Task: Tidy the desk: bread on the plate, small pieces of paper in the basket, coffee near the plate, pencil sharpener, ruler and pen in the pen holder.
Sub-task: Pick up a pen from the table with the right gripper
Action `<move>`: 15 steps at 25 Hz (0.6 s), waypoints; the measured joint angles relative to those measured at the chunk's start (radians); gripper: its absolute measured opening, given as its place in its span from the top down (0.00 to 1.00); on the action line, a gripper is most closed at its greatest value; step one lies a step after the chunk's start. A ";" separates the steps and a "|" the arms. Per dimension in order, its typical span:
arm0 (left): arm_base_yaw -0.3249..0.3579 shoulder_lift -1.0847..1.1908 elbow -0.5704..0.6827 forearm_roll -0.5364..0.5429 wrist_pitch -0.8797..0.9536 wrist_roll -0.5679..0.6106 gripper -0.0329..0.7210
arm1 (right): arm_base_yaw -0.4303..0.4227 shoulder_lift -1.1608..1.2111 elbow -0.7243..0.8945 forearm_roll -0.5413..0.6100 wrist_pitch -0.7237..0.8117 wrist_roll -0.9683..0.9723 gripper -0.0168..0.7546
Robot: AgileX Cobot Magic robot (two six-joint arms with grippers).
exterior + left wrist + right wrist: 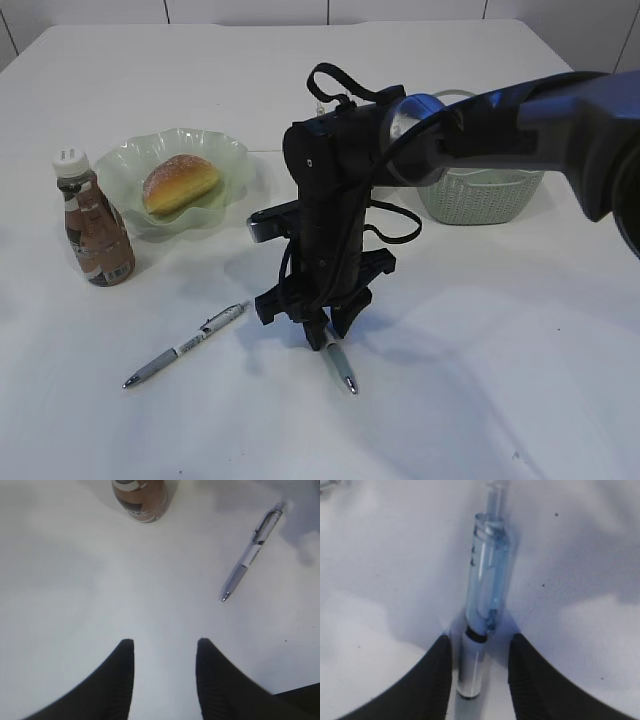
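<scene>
Right gripper [479, 652] jaws apart, straddling blue pen [485, 585] around its middle, gaps visible on both sides, no squeeze yet; closing apparently underway but grip not confirmed. Pen flat on desk [480, 380], between the fingertips [432, 670]. Risks: pen is round and slick, so pinch off-centre could roll or squirt it out sideways; grab sits near the middle, but tip could still droop on lift and may miss the pen holder mouth; pads possibly scraping tabletop if descent goes deeper. Right arm reaches in from the right across the middle, wrist pitched near vertical, gripper pointing straight down at the desk, cable loops hanging off the wrist. Left gripper [164, 652] jaws apart over bare desk, nothing between them, hovering high. Second pen [187, 345] lies left of the right gripper, apart from it; sweep during lift could knock it. Bread [180, 184] on plate [225, 150], coffee [92, 235] upright just beside plate, basket [480, 195] behind the arm. Pen holder, ruler, sharpener not visible, possibly hidden behind the arm.
</scene>
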 joint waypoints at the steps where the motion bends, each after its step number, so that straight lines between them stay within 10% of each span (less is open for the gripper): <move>1: 0.000 0.000 0.000 0.000 0.000 0.000 0.58 | 0.000 0.001 0.000 0.000 0.004 0.000 0.60; 15: 0.000 0.000 0.000 0.000 0.000 0.000 0.58 | 0.000 0.001 -0.001 0.000 0.012 0.000 0.84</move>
